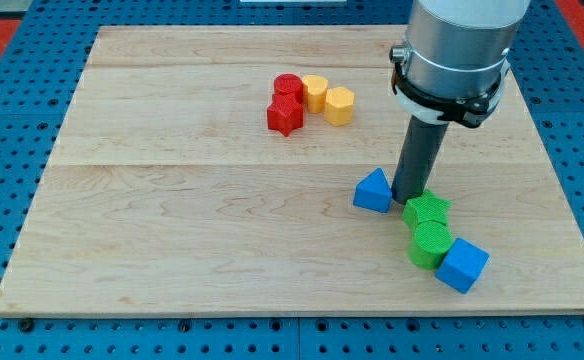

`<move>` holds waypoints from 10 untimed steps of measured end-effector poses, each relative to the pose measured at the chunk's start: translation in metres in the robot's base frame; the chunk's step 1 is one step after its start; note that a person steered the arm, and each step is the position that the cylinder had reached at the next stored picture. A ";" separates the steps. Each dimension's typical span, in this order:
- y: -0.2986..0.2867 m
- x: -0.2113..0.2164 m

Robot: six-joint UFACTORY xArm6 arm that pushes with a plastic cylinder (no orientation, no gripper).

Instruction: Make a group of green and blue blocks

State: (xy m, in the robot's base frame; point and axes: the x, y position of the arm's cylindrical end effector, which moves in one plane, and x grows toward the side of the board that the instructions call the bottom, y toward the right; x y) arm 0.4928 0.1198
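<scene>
On your wooden board [172, 200] I counted eight blocks: two blue, two green, two red, two yellow, none lettered. The blue triangular block [373, 191] lay at nine o'clock of my tip [406, 198], a bare rod with no claw, and the green star block [427, 210], green cylinder [431, 243] and blue cube [462, 265] ran toward five o'clock. The red [286, 103] and yellow [328, 98] pairs clustered at eleven o'clock.

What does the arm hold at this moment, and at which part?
Nothing is held. My tip stands on the board between the blue triangle and the green star, close beside both.
</scene>
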 end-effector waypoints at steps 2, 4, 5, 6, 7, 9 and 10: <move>0.149 0.046; 0.134 0.124; 0.075 0.106; 0.033 0.096; 0.025 0.086; 0.011 0.109; -0.030 0.109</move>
State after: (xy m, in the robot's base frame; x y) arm 0.6021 0.0901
